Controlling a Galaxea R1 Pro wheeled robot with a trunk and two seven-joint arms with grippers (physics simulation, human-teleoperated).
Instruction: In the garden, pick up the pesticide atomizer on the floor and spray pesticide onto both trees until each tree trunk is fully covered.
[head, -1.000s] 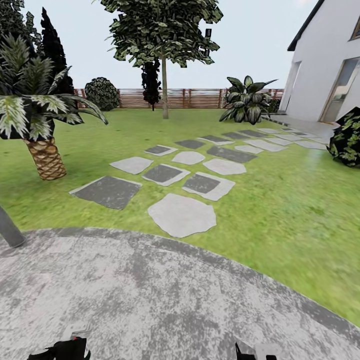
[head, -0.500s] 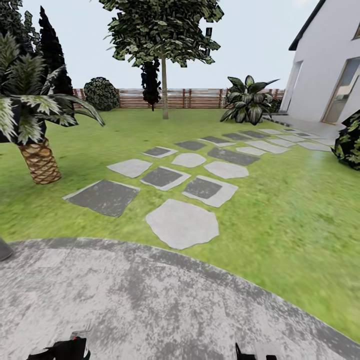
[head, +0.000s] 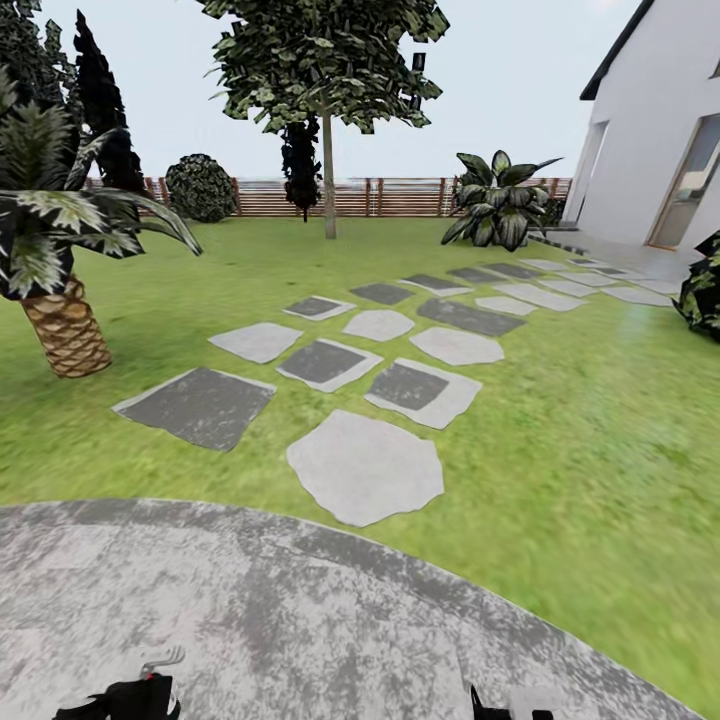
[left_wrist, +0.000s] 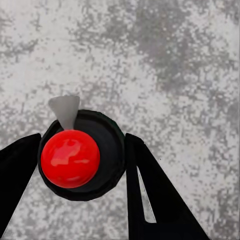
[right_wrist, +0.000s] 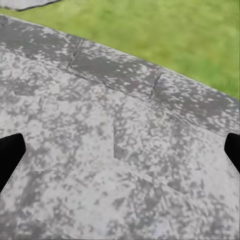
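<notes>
The pesticide atomizer (left_wrist: 80, 155), a near-black bottle with a round red top and a grey nozzle, sits between the two black fingers of my left gripper (left_wrist: 81, 145), which is shut on it. In the head view the same bottle (head: 140, 692) shows at the bottom edge over the speckled grey concrete floor (head: 300, 610). My right gripper (right_wrist: 124, 145) hangs open over the concrete near its rounded edge, with nothing between its fingers. One tree with a straight pale trunk (head: 329, 185) stands far across the lawn (head: 560, 420), before the slat fence (head: 400, 197).
Grey and white stepping slabs (head: 365, 465) cross the grass from the concrete toward the white house (head: 650, 150). A short palm (head: 65, 335) stands at the left. A broad-leaved plant (head: 497, 205) and a dark shrub (head: 705, 290) are at the right.
The whole head view has shifted: the palm slid left and the grey bollard left the picture, so the camera moved. Both grippers keep their places in the view.
</notes>
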